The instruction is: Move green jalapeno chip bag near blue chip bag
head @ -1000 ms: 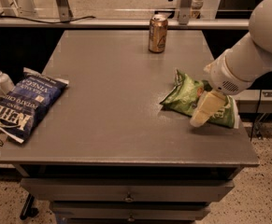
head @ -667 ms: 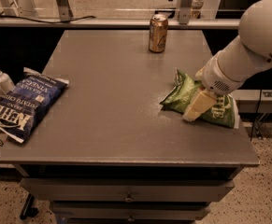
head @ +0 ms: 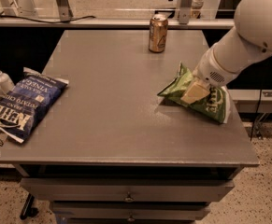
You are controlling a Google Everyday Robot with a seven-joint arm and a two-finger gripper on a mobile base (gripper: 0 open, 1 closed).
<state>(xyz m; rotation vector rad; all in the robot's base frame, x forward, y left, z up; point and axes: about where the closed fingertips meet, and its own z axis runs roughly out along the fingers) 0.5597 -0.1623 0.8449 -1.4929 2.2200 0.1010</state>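
Green chip bag [head: 175, 88] lies on the right side of the grey bench [head: 112, 125], its left tip slightly higher in view than a second ago. My tool [head: 195, 91] sits on it, shifted a little toward the back; I cannot tell whether it grips. Blue chip bag [head: 25, 101] overhangs the left edge, well apart. A gold can [head: 158, 33] stands at the back.

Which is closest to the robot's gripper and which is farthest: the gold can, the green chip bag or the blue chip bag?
The gripper is over the table's right side, right at the green bag.
1. green jalapeno chip bag: at the gripper, on the right side.
2. gold soda can: at the back, near the middle.
3. blue chip bag: way over on the left edge.
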